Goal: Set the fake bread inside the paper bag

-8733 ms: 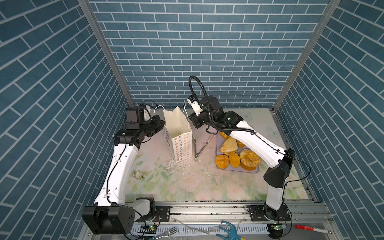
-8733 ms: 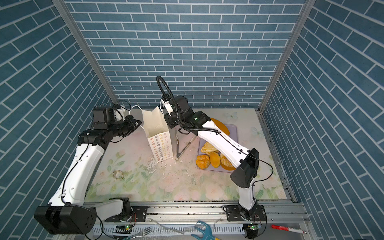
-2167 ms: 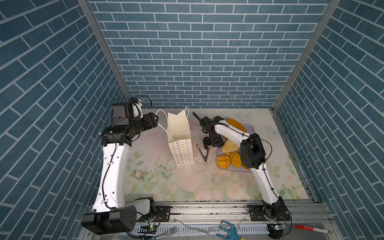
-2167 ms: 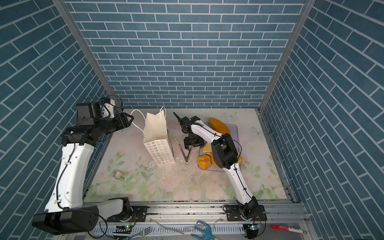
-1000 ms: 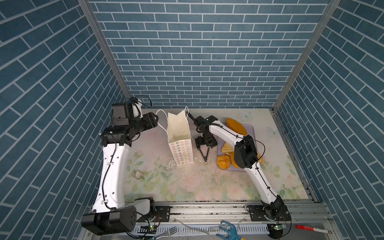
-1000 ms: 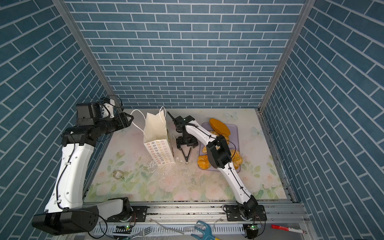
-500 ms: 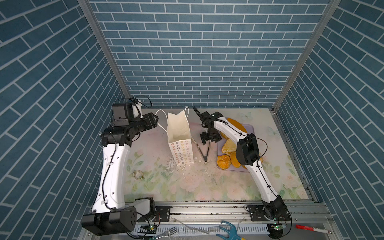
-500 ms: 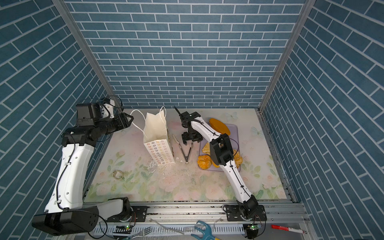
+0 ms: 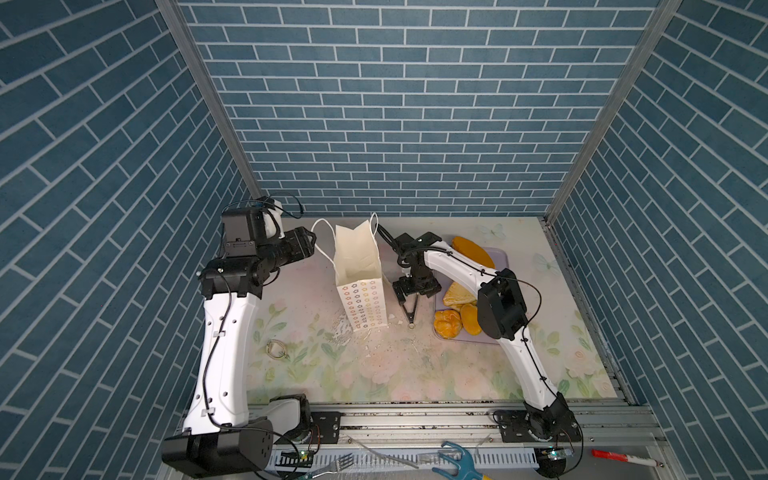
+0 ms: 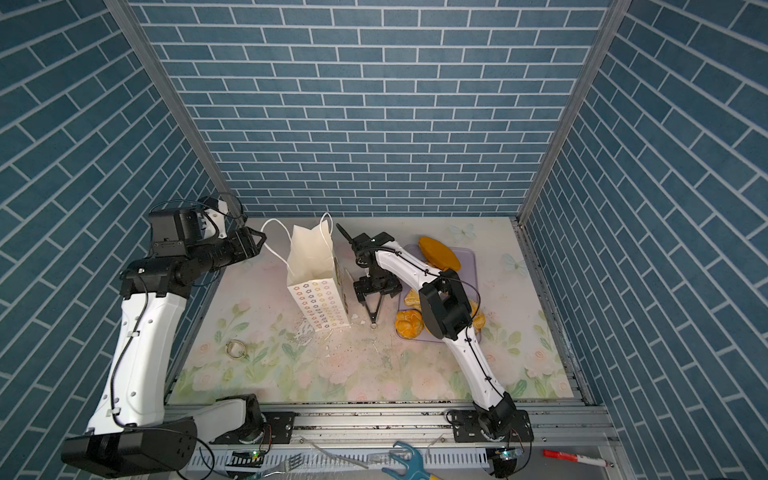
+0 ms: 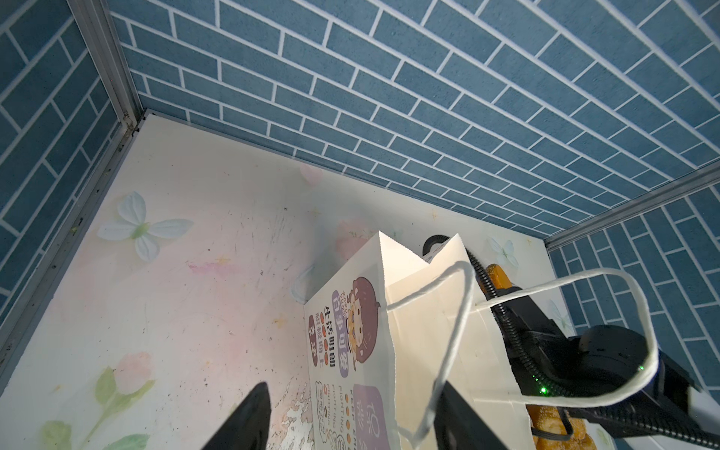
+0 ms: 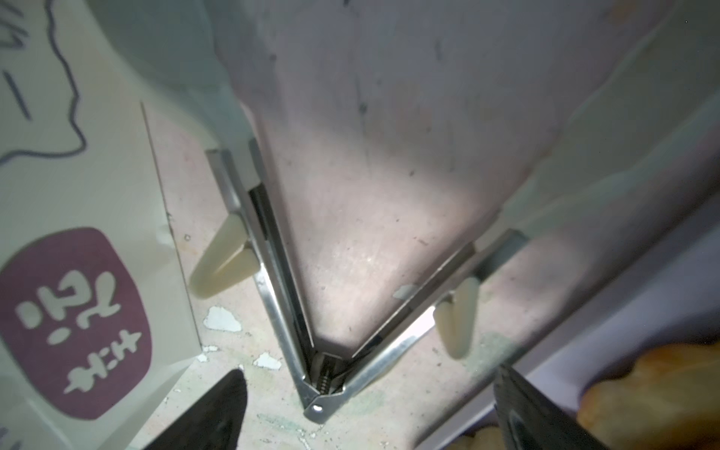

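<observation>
The white paper bag [image 9: 361,286] [image 10: 316,291] stands upright with its mouth open, and its girl print [image 11: 360,311] shows in the left wrist view. The fake bread lies on the lavender tray [image 9: 498,257]: an oval loaf [image 9: 473,251] [image 10: 439,253], a triangle [image 9: 457,294] and round buns [image 9: 448,325] [image 10: 408,324]. My left gripper [image 9: 309,245] [image 11: 352,389] is open beside the bag's cord handle [image 11: 459,311]. My right gripper [image 9: 415,291] [image 12: 368,383] hangs open, low over metal tongs [image 9: 409,313] [image 12: 280,296] that lie spread on the table.
The tongs lie between the bag and the tray. A metal ring [image 9: 277,349] and white crumbs [image 9: 365,345] lie on the flowered mat. A fork [image 9: 332,464], a blue tool [image 9: 457,455] and a red marker [image 9: 623,455] rest on the front rail. Brick walls close three sides.
The right gripper has come down from above the bag to the tongs on the table, and its jaws have spread wider in the last half second. The left gripper has let go of the bag's handle and drawn back a little.
</observation>
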Robot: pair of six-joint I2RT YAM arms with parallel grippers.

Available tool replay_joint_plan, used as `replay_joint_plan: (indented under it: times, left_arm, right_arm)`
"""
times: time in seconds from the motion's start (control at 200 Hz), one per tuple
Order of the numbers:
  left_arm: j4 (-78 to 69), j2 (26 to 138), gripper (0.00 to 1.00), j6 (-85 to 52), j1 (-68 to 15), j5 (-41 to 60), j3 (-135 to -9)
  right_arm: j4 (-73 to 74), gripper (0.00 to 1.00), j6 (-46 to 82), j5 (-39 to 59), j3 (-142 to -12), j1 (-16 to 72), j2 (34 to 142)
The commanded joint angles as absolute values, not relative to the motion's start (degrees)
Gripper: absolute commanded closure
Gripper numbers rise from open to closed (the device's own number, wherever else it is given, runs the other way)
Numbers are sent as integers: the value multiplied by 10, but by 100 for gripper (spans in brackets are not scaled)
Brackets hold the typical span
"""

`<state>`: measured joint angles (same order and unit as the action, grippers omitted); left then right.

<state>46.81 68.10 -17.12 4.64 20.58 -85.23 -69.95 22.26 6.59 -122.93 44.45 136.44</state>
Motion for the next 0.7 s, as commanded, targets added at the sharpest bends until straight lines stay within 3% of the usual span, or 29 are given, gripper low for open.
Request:
replay_joint_plan:
  times: [0.0,0.28,0.695]
  left_arm:
    - [462,671,33,-171,49,208,-847]
    - [468,667,33,-169,49,205,-846]
    - [480,670,33,-169,50,189,-847]
  right_arm:
    - [-726,1,243,72,-1247,450,1375]
    - [-784,3,244,54,-1321,443,1443]
    - [-738,7,191,-43,-1307,420,1428]
